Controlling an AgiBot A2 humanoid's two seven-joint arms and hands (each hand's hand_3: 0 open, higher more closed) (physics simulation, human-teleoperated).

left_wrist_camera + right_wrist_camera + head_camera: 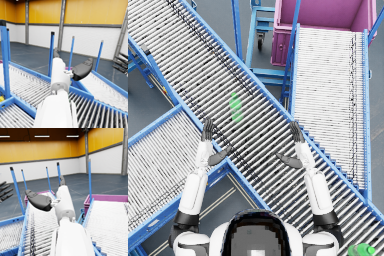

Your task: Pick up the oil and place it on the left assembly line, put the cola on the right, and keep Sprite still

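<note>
The left roller line point(158, 155) ran out under the left arm. The left hand point(209, 142) hovered over the near edge of the central roller line point(203, 65), fingers spread and holding nothing. Just beyond it, between the two hands, the green Sprite bottle point(235, 107) sat on the central rollers, touched by neither. The right hand point(297, 145) hung likewise open and empty. Further right lay the right roller line point(328, 90), with a pink bin point(328, 12) at its far end.
</note>
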